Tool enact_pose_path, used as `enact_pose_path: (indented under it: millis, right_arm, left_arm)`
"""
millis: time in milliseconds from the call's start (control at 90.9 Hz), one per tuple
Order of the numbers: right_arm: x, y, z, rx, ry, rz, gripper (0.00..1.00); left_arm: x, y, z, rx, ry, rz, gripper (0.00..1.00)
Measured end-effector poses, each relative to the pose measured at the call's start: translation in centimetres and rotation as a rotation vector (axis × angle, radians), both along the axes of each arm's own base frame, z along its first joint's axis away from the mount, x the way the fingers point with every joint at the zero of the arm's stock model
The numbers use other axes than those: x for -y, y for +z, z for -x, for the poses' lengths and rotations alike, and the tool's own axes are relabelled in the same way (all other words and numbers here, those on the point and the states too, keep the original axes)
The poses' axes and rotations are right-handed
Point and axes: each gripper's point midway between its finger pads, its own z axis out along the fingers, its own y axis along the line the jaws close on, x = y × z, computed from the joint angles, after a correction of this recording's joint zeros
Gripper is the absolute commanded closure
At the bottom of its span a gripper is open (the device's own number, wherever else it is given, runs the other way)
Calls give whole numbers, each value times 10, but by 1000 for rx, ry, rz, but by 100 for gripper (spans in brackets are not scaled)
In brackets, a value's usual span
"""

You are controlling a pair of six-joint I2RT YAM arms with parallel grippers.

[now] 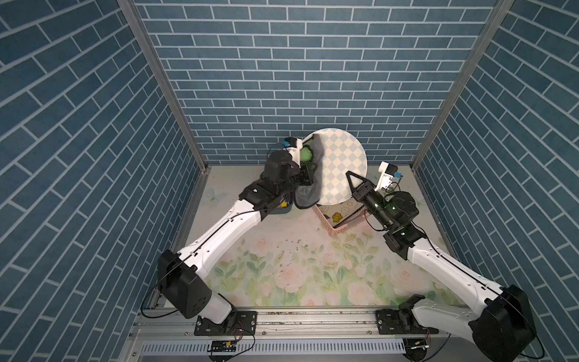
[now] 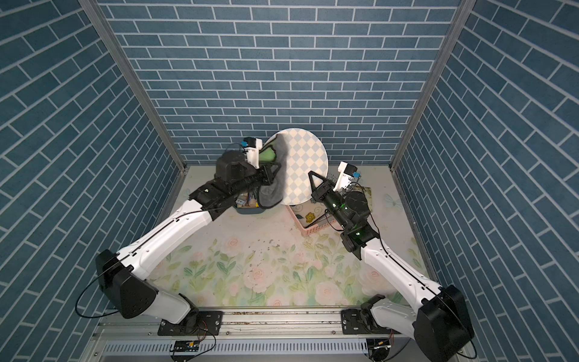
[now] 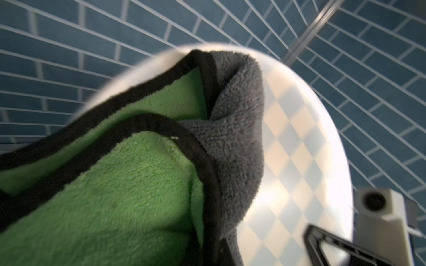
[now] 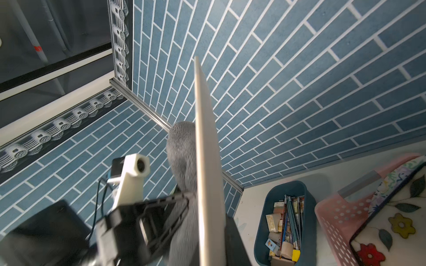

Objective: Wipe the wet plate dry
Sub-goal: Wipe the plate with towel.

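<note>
"Well, start with the big things: what stands on the table (image 1: 282, 275)?" asks the first.

"A pink basket (image 1: 329, 226) and a blue bin (image 4: 261, 232) at the back, neither being handled. The plate (image 1: 341, 166) is not on it: it is raised on edge above the basket, checked face turned toward the left arm."

"Who holds it?"

"The right gripper (image 1: 352, 181), closed on the lower rim; the right wrist view shows the rim running between its fingers. The left gripper (image 2: 268, 175) is clamped on the cloth (image 1: 308, 194), green one side, grey the other, and the grey side lies against the plate's face on the side nearest that arm."

"How will the plate handle?"

"Stiff, probably breakable, and a wet glazed face is likely slippery. Pinched at one spot on the rim, it may swivel if the cloth pushes hard, so the press should be light and aimed toward the grip. The cloth is soft and limp; bunched in the jaws it makes a fat pad, though its loose tail hangs down."

"Dry yet?"

"Cannot tell; no droplets show. Most of the checked face lies uncovered, so much wiping seems to remain."
</note>
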Motion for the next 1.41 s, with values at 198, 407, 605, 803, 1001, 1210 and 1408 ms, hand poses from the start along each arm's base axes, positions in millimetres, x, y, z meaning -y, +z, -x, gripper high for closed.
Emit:
enact_pose_path:
  millis: [198, 407, 605, 803, 1001, 1210, 1408]
  right_arm:
    - [-38, 3, 16, 8, 118, 11, 100]
    - [-1, 18, 0, 34, 102, -25, 100]
    - [79, 86, 7, 226, -6, -192, 100]
    - [64, 139, 65, 434, 232, -319, 100]
    - [32, 128, 60, 379, 364, -353, 100]
    - [-15, 134, 78, 375, 544, -414, 100]
    - [-33, 174, 88, 521, 641, -423, 100]
  left_arm:
    - [24, 55, 0, 109, -74, 28, 100]
    - [34, 40, 26, 50, -252, 197, 100]
    - [-82, 50, -7, -16, -111, 493, 100]
    - [-63, 135, 50, 56, -404, 798, 100]
    - [-43, 188, 102, 87, -717, 1062, 100]
    - [-17, 210, 129, 20, -894, 1258, 100]
    - [21, 208, 152, -65, -975, 1350, 100]
